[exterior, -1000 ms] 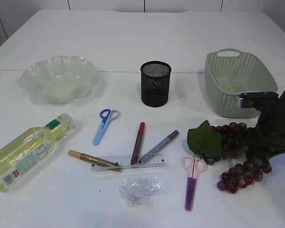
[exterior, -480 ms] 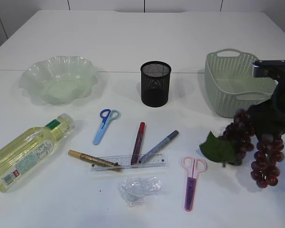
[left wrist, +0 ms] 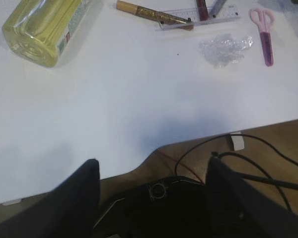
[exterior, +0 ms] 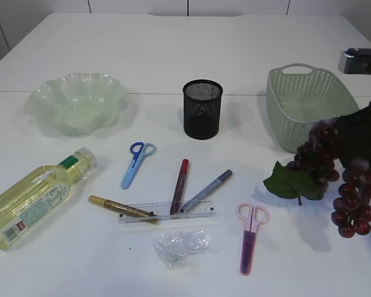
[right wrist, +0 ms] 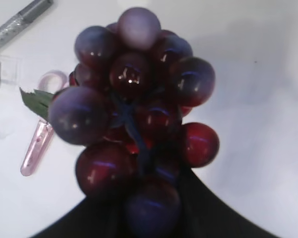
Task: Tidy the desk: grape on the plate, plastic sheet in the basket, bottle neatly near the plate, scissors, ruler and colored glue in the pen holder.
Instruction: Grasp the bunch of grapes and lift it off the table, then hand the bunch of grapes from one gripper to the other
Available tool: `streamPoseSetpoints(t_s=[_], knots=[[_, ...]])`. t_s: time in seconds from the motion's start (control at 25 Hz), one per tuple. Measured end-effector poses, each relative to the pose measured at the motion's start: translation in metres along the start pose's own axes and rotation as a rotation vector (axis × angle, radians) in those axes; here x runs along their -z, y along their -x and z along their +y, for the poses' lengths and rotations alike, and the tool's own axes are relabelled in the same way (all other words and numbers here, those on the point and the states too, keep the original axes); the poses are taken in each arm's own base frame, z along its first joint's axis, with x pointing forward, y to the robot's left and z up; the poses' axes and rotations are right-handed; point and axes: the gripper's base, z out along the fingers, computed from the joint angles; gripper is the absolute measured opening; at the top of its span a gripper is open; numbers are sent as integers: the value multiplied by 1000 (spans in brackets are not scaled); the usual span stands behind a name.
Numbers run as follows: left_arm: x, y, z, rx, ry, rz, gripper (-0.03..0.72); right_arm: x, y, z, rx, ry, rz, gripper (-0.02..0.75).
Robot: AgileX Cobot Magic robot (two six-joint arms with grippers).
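Black hand (left wrist: 154, 198) with broad matte fingers (left wrist: 79, 198).

Dark red-purple grape (exterior: 340, 179) with green leaf (exterior: 292, 182), pale green plate (exterior: 77, 102) and basket (exterior: 284, 114), black mesh pen holder (exterior: 203, 109), white table (exterior: 173, 43), pink scissors (exterior: 250, 238).

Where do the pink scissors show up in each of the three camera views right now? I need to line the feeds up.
Exterior view: pink scissors lie low, right of centre, handles away from the camera.
Left wrist view: upper right corner, right of the crumpled plastic sheet.
Right wrist view: left edge, half hidden behind the grape bunch.
Shared landmark: the clear ruler, beside the scissors in every view.
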Motion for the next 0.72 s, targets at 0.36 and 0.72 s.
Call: streamPoseSetpoints(t_s=[0.36, 0.72], knots=[[-1, 8, -5, -136, -55, -62, 487, 51, -15, 18, 44, 51, -128, 190], [-31, 39, -8, -297, -164, 0, 487, 81, -32, 43, 114, 258, -158, 188]])
